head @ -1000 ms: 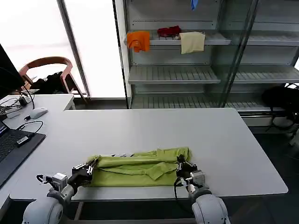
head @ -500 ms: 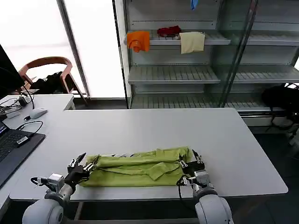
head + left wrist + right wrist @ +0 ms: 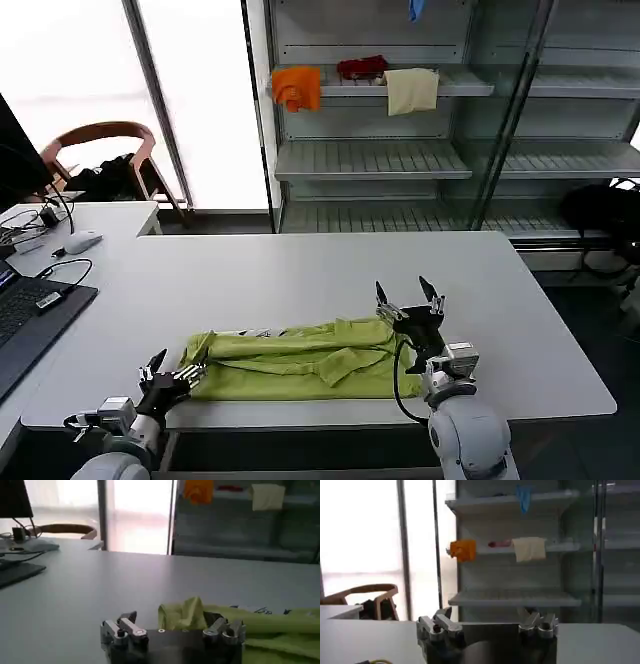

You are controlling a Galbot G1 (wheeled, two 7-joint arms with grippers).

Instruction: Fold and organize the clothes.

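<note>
The clothes, one lime yellow-green T-shirt (image 3: 300,360), lie folded into a long strip near the front edge of the white table (image 3: 330,275). My left gripper (image 3: 178,368) sits low at the strip's left end, open. In the left wrist view the shirt's bunched end (image 3: 187,614) rises just ahead of the left gripper (image 3: 175,625), between its spread fingers but not pinched. My right gripper (image 3: 403,290) is raised above the shirt's right end, open and empty. In the right wrist view the right gripper (image 3: 487,621) faces the shelves.
A laptop (image 3: 30,320), cables and a mouse (image 3: 80,240) occupy the table's left side. Behind the table stands a metal shelf unit (image 3: 370,160) holding an orange cloth (image 3: 297,87), a red cloth (image 3: 362,67) and a cream cloth (image 3: 411,90). A wooden chair (image 3: 105,150) stands at the far left.
Both grippers were at the shirt's ends and have opened. The right gripper has lifted up off the right end. The left gripper has drawn back towards the table's front edge.
</note>
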